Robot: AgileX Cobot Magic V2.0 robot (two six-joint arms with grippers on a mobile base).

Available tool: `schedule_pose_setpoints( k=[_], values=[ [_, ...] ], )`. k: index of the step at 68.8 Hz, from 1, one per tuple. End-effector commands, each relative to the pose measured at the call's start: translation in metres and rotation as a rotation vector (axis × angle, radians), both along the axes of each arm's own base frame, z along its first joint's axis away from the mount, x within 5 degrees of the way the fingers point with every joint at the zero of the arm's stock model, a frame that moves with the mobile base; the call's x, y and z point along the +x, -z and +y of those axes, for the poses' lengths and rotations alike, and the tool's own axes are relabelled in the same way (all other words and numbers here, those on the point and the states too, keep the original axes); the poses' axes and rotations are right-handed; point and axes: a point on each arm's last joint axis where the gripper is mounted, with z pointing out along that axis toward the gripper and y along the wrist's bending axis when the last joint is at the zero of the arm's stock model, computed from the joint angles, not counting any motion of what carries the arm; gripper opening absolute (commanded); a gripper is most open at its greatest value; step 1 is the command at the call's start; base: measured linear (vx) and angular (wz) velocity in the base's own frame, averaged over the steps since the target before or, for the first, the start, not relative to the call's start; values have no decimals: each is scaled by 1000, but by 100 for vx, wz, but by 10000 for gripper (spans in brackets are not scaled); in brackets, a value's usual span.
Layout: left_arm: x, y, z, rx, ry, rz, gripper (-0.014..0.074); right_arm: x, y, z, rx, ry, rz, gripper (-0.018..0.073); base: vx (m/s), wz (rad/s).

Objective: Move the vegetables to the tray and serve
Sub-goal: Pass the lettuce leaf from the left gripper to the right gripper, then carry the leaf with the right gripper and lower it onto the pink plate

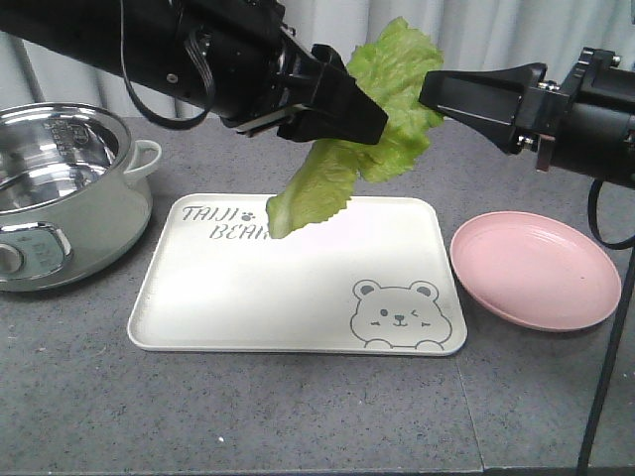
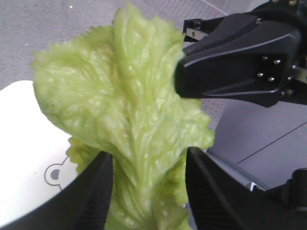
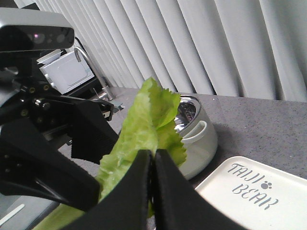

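Hanging in the air over the back part of the tray [image 1: 248,307], the lettuce leaf [image 1: 397,134] is held by the left gripper [image 1: 362,119], whose fingers are clamped on it about halfway along, so that the leaf is bunched between them. The upper frill stands above the fingers and the lower end droops towards the lettering; whether that end touches the tray cannot be told. The right gripper [image 1: 432,91] is brought up against the leaf's upper edge with its fingers pressed together; whether a bit of frill is caught between them cannot be told from any view. The pink plate [image 1: 536,273] lies bare just beside the tray, and the pot [image 1: 60,198] stands on the other side.

The leaf is judged to be very light, thin and limp: it sags under its own weight and folds wherever it is squeezed. The frilled margin is likely to tear or bruise under a hard pinch, while the pale central rib is judged firmer. A hold across the rib is therefore to be preferred, with gentle pressure only. Some clinging to the pads on release is to be expected, so the drooping end is best laid on the tray first
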Motion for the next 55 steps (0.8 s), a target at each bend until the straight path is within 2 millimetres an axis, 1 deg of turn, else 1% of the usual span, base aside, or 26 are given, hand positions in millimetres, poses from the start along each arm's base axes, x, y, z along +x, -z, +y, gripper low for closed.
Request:
schedule_pose_setpoints(
  k=[1, 22, 43, 55],
  values=[
    [-10, -22, 3, -90, -19, -49, 363, -5, -24, -2, 128, 6, -62, -10, 0, 0],
    [-9, -24, 4, -102, -30, -61, 373, -4, -24, -3, 125, 14, -62, -7, 0, 0],
    [-9, -24, 4, -102, -30, -61, 496, -3, -24, -4, 123, 33, -58, -6, 0, 0],
    [-9, -25, 4, -104, -36, -55, 508, -2, -24, -4, 122, 42, -56, -6, 0, 0]
  ],
)
